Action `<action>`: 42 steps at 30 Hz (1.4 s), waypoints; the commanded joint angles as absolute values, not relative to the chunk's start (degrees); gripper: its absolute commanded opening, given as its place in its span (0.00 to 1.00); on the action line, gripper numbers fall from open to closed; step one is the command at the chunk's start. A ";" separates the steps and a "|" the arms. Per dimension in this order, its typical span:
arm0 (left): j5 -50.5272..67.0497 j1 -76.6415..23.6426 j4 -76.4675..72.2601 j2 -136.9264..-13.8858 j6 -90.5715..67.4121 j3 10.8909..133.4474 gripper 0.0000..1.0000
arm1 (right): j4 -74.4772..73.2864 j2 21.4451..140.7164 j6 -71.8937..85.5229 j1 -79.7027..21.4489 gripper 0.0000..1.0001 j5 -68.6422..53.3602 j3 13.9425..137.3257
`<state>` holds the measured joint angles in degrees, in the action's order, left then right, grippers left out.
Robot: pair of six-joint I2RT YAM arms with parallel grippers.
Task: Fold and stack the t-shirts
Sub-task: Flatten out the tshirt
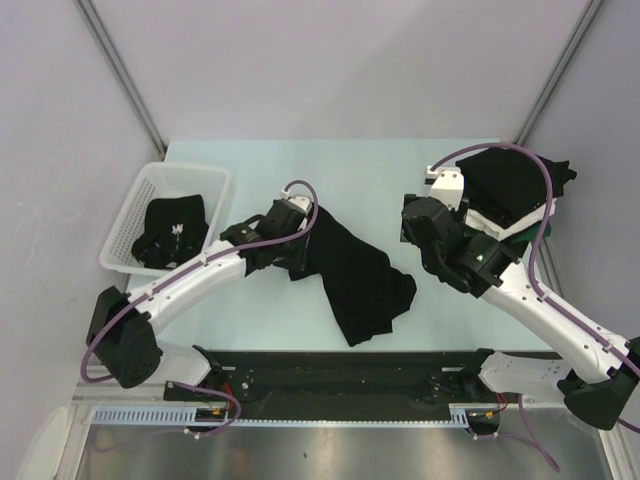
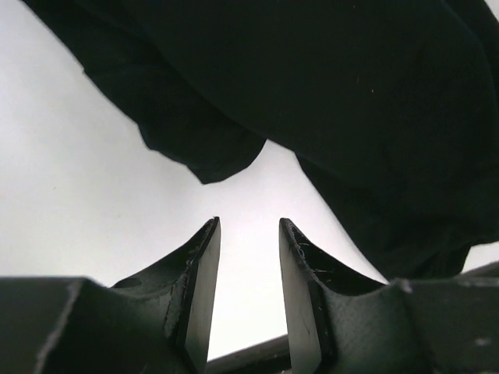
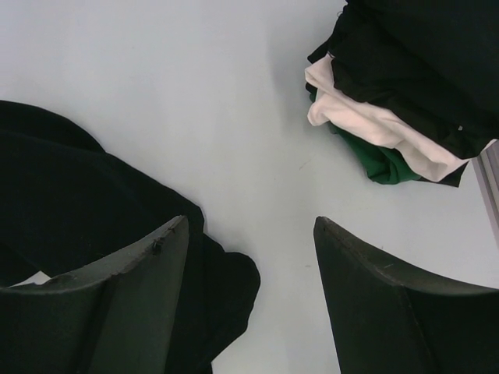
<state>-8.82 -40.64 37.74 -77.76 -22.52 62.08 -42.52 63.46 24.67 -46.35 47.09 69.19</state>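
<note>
A black t-shirt (image 1: 352, 275) lies crumpled in the middle of the table (image 1: 250, 165). My left gripper (image 1: 303, 243) hovers at its left edge. In the left wrist view this gripper (image 2: 249, 226) is open with only bare table between its fingers, and the black t-shirt (image 2: 351, 93) fills the space just ahead. My right gripper (image 1: 413, 222) is off the shirt's right side, also open (image 3: 249, 222) and empty, with the shirt's edge (image 3: 70, 195) under its left finger. A stack of folded t-shirts (image 1: 510, 185), black over white and green (image 3: 394, 93), sits at the back right.
A white mesh basket (image 1: 205, 180) stands at the table's left edge with another black t-shirt (image 1: 172, 232) bearing a small white mark inside. Grey walls close in the back and both sides. The table's right edge (image 3: 490, 175) runs just past the stack.
</note>
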 commanded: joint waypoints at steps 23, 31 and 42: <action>-14.06 -40.96 32.96 -98.70 -26.63 66.09 0.54 | -47.90 56.07 21.80 -46.67 0.72 47.11 69.78; -17.58 -40.87 31.30 -103.00 -25.75 66.09 0.53 | -48.34 55.99 19.87 -46.58 0.72 46.67 69.79; -17.83 -40.17 32.51 -106.26 -24.35 70.74 0.02 | -48.60 56.16 19.42 -46.23 0.72 46.49 69.79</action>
